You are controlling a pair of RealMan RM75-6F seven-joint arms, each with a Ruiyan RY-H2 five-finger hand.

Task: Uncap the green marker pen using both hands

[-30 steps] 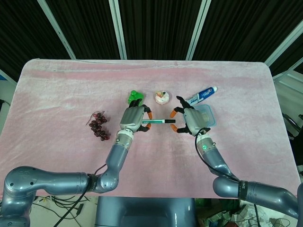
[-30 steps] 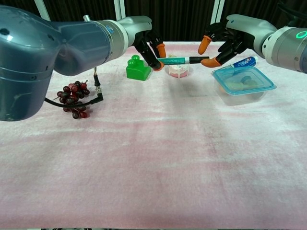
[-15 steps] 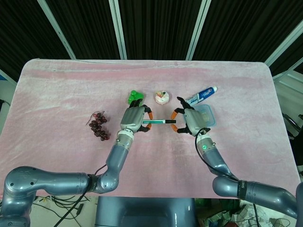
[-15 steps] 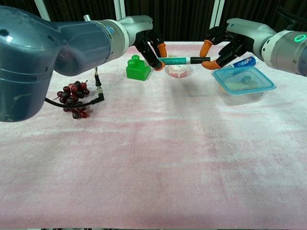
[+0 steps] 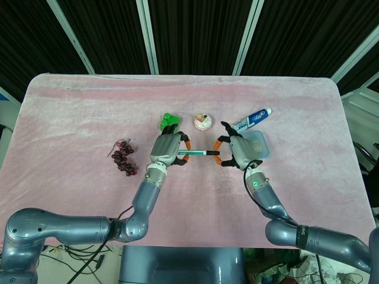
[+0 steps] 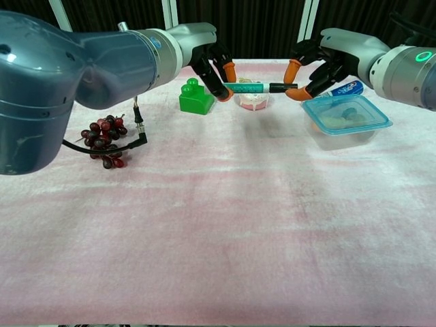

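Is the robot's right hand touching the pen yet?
Touching: in the chest view the right hand's orange fingertips close on the green marker pen's black end.

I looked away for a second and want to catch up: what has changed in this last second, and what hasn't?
The right hand has stayed in place and closed its fingertips around the black cap end of the green marker pen; earlier they were spread apart around it. The left hand still holds the pen's other end. The cap is still on. Nothing on the table has moved.
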